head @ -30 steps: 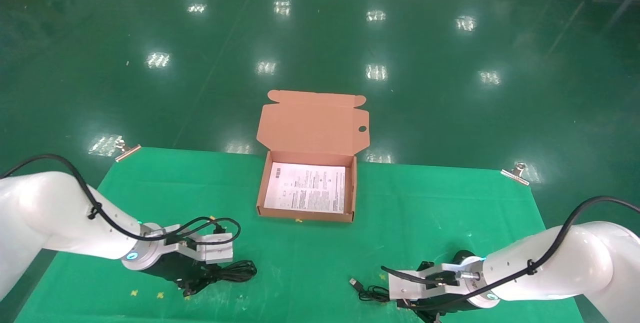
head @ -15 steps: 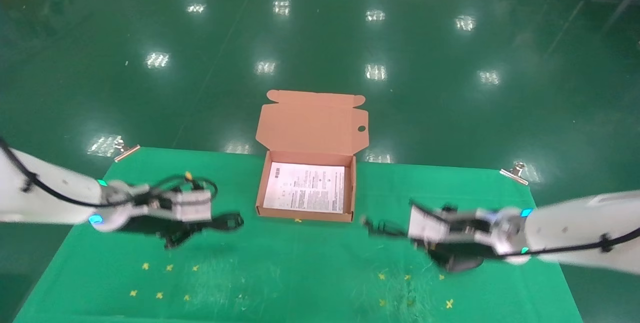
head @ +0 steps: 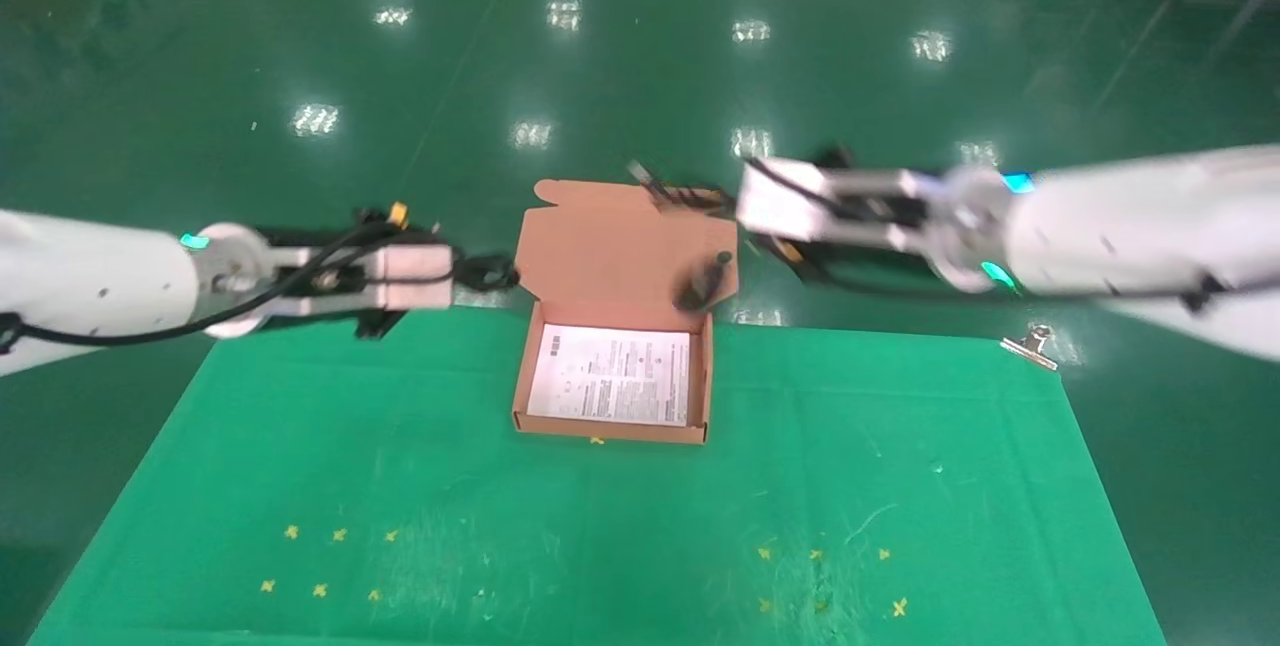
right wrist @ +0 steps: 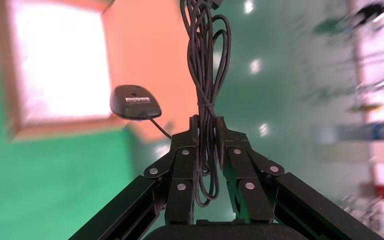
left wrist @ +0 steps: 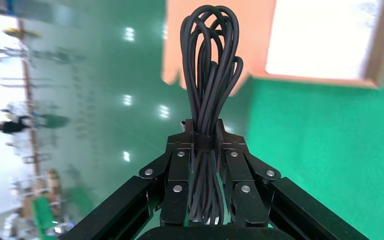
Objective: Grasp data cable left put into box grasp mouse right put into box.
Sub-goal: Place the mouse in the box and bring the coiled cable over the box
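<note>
The box lies open at the table's far middle, its lid standing behind a white printed sheet. My left gripper hangs in the air just left of the lid, shut on the data cable, a black tied coil between the jaws of my left gripper. My right gripper is high at the lid's right corner, shut on the bundled cord of the mouse. The mouse dangles from it in front of the lid, label showing. The right gripper does not touch the mouse body.
A green cloth covers the table, held by metal clips at its far corners. Small yellow cross marks dot the near part. Shiny green floor lies beyond the far edge.
Both arms have risen from the table's near edge and swung far, carrying the cable coil and the mouse by its cord up to either side of the box lid.
</note>
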Controlling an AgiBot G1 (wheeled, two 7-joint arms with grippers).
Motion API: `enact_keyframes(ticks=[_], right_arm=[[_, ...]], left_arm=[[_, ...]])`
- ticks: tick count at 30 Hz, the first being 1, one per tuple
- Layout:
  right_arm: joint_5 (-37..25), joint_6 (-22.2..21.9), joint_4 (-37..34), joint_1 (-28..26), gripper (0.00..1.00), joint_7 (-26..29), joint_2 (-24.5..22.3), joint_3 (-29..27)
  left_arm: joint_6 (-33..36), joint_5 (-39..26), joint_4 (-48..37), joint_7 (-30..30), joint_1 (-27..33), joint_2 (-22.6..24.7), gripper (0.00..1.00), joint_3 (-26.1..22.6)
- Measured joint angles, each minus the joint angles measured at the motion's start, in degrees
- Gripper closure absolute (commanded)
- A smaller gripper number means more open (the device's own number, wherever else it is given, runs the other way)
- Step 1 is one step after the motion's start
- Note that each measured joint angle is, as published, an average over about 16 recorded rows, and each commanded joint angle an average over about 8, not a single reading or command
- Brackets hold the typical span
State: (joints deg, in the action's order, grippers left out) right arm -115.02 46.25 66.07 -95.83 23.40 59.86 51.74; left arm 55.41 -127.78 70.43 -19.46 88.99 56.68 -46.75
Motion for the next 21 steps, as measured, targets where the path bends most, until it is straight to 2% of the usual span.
enact_keyframes(ticks=[5, 11, 21], right_arm=[[2.49, -3.40, -6.56, -3.93, 1.00, -5.99, 5.37, -0.82], [5.23, -5.48, -13.47, -7.54, 1.00, -12.45, 9.95, -1.19], [6.94, -6.30, -18.36, -8.70, 1.00, -16.08, 13.08, -1.04]], left_arm=[[-1.54, -4.69, 1.45, -3.29, 1.00, 2.25, 1.00, 0.13], [-2.26, -8.87, 1.55, -5.74, 2.17, 4.19, 1.00, 0.25], [-1.33, -11.58, 1.30, -7.72, 2.65, 4.02, 1.00, 0.53]])
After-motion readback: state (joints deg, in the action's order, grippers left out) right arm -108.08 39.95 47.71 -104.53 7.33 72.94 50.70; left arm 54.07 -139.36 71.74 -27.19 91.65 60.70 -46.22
